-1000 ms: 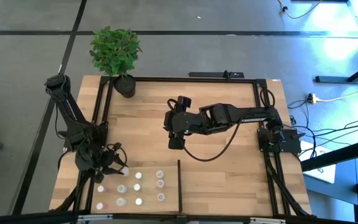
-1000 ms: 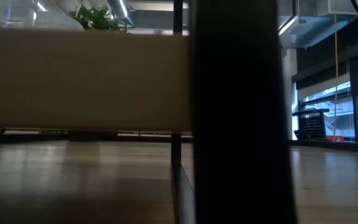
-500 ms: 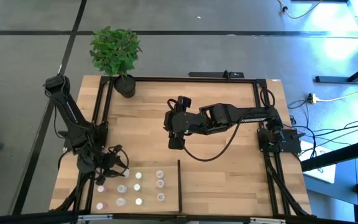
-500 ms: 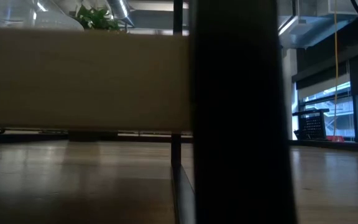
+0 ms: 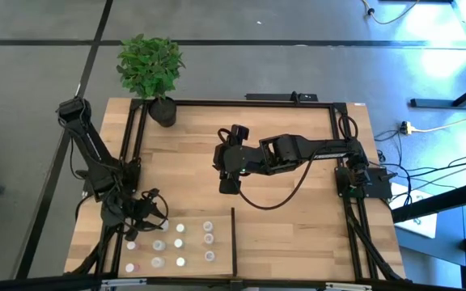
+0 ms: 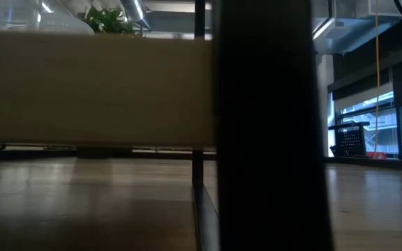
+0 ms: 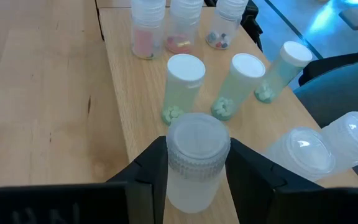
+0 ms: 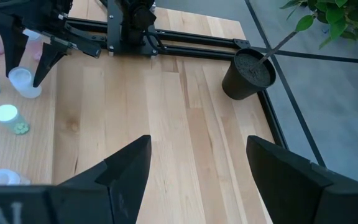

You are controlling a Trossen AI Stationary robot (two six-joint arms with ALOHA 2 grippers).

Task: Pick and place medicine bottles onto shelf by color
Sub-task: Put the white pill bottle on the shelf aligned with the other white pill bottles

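We keep the left gripper (image 7: 194,180) jaws clamped on the clear-capped bottle (image 7: 196,160), holding it still clear of the white-capped bottles (image 7: 182,87); the right gripper (image 8: 194,171) jaws wait open.

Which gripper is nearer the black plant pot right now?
Right. The right gripper hovers open mid-table, closer to the plant pot at the far left corner; the left gripper holds a bottle by the near-left bottles.
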